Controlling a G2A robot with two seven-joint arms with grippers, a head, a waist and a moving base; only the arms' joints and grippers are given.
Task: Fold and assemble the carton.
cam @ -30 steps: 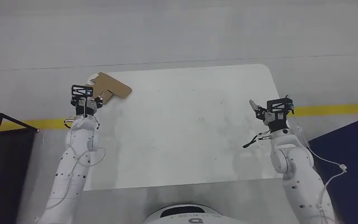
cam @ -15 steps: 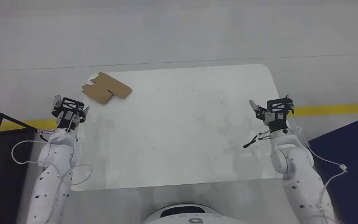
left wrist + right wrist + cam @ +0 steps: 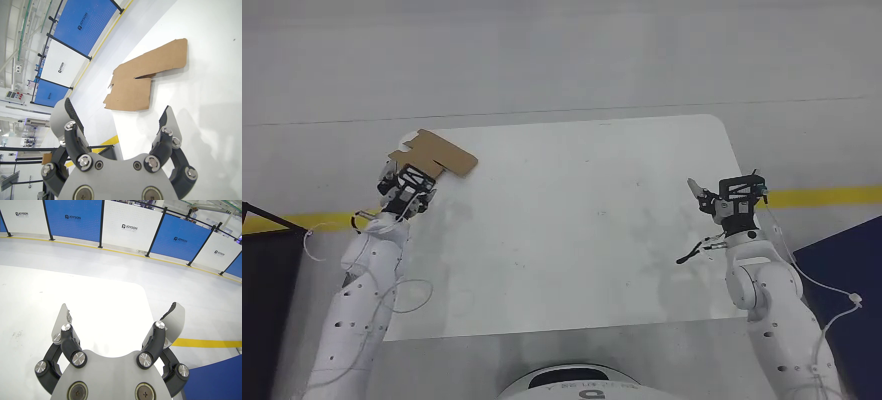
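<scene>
Ann: Where is the carton (image 3: pixel 432 156)?

Ben: It lies flat on the tabletop (image 3: pixel 592 230), at the far left corner. It is brown and not folded up. One end pokes out a bit past the edge.

Ann: Is the left gripper (image 3: pixel 407 180) holding it?

Ben: No. That gripper sits just beside the near side of the carton. From the left wrist, the carton (image 3: pixel 143 79) lies in front of the left gripper (image 3: pixel 117 107). The two fingers (image 3: pixel 70 111) are spread wide with nothing between them, and they do not touch the carton. One finger is over the tabletop (image 3: pixel 198 56) and the other hangs out past the edge.

Ann: And the right gripper (image 3: pixel 727 187)?

Ben: It is at the right edge of the tabletop, well apart from the carton. From the right wrist, the right gripper (image 3: pixel 120 306) is spread wide too and holds nothing. Under it is the tabletop (image 3: pixel 85 298) with its round corner.

Ann: What is on the floor?

Ben: A yellow line (image 3: pixel 832 195) runs across it, next to the right arm.
</scene>
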